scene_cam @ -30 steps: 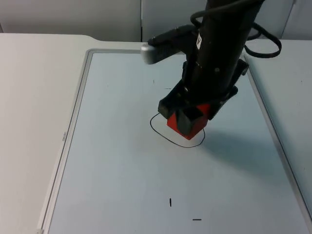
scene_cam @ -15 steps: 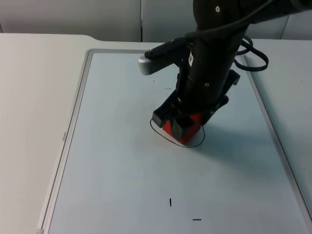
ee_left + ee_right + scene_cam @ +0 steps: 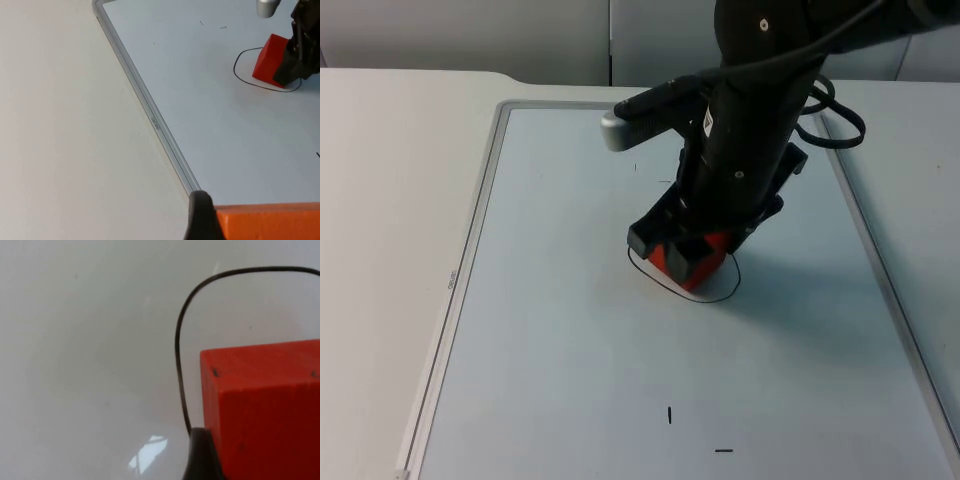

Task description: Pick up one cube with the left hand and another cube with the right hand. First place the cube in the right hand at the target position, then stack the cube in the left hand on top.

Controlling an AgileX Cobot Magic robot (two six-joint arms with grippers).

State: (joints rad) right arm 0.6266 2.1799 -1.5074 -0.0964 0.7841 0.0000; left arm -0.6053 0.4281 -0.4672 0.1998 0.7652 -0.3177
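Your right gripper is clamped on a red cube, low inside the drawn black ring at the whiteboard's centre. Your left gripper, out at nine o'clock, is closed on an orange cube.

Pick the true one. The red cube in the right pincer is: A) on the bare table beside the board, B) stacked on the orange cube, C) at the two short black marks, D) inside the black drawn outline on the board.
D: the red cube, gripped by the right pincer, sits within the black outline.
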